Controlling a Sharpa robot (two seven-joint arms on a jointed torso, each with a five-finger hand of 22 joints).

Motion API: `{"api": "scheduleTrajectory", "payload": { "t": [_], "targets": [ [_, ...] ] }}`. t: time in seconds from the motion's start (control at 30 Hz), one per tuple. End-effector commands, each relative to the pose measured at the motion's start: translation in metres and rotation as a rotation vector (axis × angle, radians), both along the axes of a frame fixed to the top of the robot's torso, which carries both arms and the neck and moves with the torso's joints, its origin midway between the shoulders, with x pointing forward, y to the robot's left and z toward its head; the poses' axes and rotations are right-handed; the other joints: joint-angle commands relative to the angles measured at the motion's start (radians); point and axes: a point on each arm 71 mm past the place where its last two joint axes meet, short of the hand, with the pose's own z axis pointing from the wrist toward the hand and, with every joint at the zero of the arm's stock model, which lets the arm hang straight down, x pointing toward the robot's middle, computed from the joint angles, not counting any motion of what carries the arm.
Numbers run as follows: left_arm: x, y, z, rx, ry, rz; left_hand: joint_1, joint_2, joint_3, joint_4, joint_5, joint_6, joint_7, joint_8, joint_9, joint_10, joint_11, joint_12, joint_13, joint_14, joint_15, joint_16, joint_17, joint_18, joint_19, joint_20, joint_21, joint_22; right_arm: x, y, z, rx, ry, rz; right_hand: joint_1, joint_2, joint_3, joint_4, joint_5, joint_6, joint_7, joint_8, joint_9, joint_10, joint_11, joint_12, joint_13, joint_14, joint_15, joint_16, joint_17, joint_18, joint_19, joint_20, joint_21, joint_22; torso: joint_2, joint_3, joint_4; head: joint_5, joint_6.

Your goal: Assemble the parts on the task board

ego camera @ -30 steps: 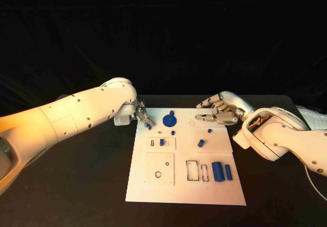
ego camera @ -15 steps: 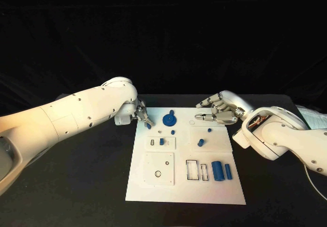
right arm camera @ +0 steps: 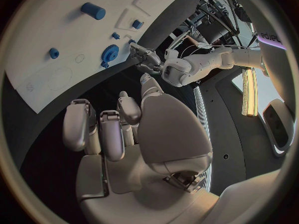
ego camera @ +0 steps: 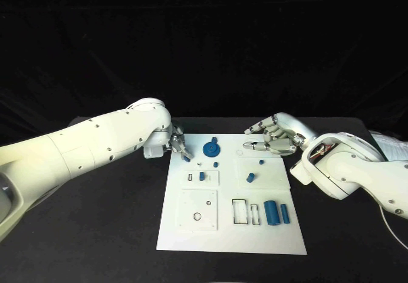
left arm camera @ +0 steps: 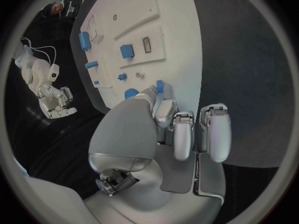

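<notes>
Board with blue parts, mid-table, a hand at each far corner.
White board (ego camera: 234, 236) lies flat on black table (ego camera: 102, 236): blue gear (ego camera: 211, 145), small pegs, a cylinder (ego camera: 271, 213) by slots. Left hand (ego camera: 176, 143) pinches a small blue part (left arm camera: 160, 86) at the far-left corner. Right hand (ego camera: 273, 139) hovers, fingers curled, holding nothing. Dark backdrop behind.
</notes>
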Motion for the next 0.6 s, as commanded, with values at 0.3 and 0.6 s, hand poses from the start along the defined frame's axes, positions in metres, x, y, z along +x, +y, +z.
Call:
{"api": "scheduleTrajectory", "payload": {
  "t": [0.3,0.6],
  "targets": [
    [-0.022,-0.001,0.012,-0.124,-0.103,-0.024,-0.039,-0.055,0.213,-0.152,0.004,0.016,-0.002,0.011,0.007,0.014,-0.001,-0.007,-0.011,0.107,0.003,0.003,0.263,-0.011,0.084,-0.002,0.008,0.224,0.000,0.001,-0.001,-0.003,0.005,0.011,0.000,0.014,-0.006,0.002,0.003,0.006,0.000,0.001,0.001,0.003,-0.007,0.006,0.001,0.073,-0.008,-0.002,0.122,0.010,0.000,-0.003,-0.003,0.001,-0.003,0.0005,0.0030,0.002,0.000],
    [-0.047,0.004,0.007,-0.152,-0.119,-0.027,-0.047,-0.061,0.227,-0.154,0.005,0.019,-0.003,0.013,0.008,0.016,-0.002,-0.008,-0.013,0.107,0.003,0.003,0.263,-0.011,0.085,-0.003,0.010,0.226,0.000,0.000,-0.001,-0.003,0.007,0.008,0.000,0.014,-0.006,0.002,0.003,0.006,0.000,0.001,0.001,0.003,-0.007,0.006,0.001,0.073,-0.008,-0.002,0.122,0.010,0.000,-0.003,-0.003,0.001,-0.008,-0.0005,0.0106,0.000,-0.006]
  ]
}}
